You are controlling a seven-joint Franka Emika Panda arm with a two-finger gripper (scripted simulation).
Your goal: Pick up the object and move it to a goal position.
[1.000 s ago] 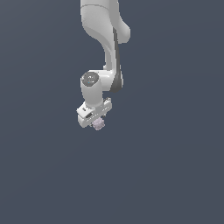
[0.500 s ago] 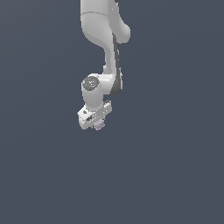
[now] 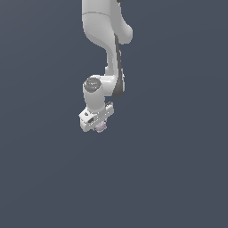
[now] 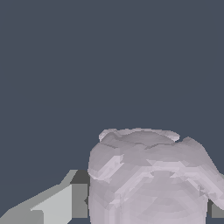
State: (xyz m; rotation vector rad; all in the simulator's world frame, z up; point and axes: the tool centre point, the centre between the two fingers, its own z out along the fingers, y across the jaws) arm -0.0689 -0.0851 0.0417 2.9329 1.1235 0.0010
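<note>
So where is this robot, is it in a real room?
Probably not: it looks like a computer simulation. Behind the white robot arm is only flat, dark blue-grey, with no walls or furniture. The gripper holds a bumpy, faceted pinkish ball.

The exterior view looks from well back at the white jointed robot arm (image 3: 109,58) against a plain slate-grey backdrop. The wrist view sits very near the bumpy, pale pinkish-lavender ball (image 4: 151,177), filling the lower middle and right of its frame; both views share that ball (image 3: 101,127).
</note>
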